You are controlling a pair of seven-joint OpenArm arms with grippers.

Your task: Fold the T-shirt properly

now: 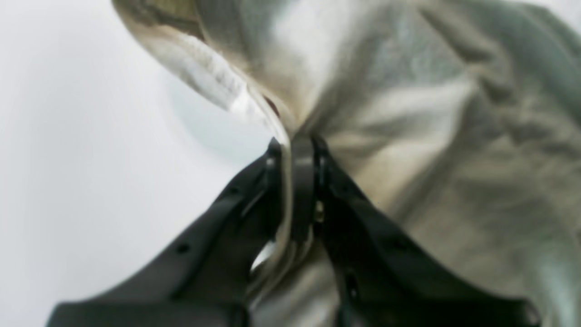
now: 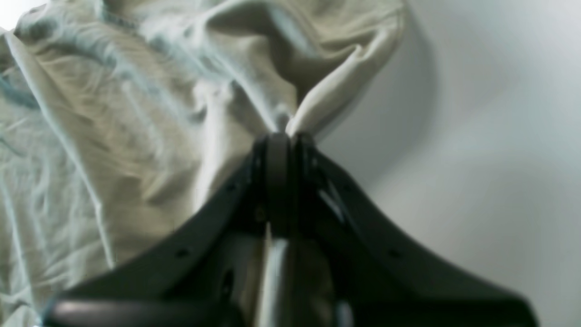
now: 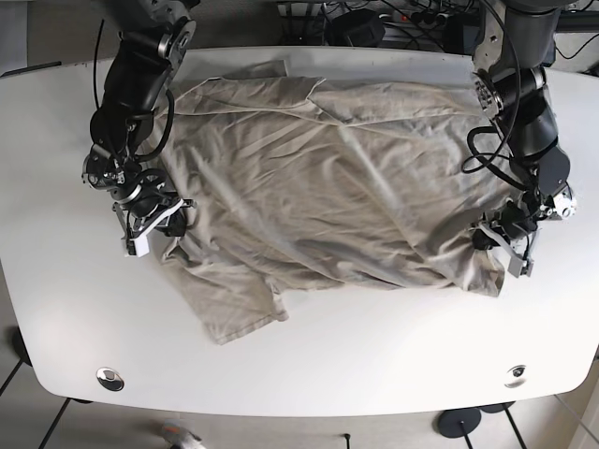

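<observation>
A wrinkled beige cotton T-shirt (image 3: 328, 196) lies spread across most of the white, rounded surface (image 3: 309, 365), with no container anywhere on it. The cloth is creased all over; one sleeve (image 3: 234, 304) sticks out toward the near edge, and the far hem sits close to the back rim.

The black left end effector (image 1: 297, 150) has its fingers pressed together on a bunched fold at the shirt's edge, the fabric gathering into a tight peak at the tips. In the base view it sits at the shirt's right side (image 3: 501, 234).

The black right end effector (image 2: 279, 136) pinches the opposite edge the same way, a rolled hem rising from its closed tips; in the base view it is at the shirt's left side (image 3: 154, 220).

Dark cables (image 3: 374, 17) crowd behind the surface's far edge.
</observation>
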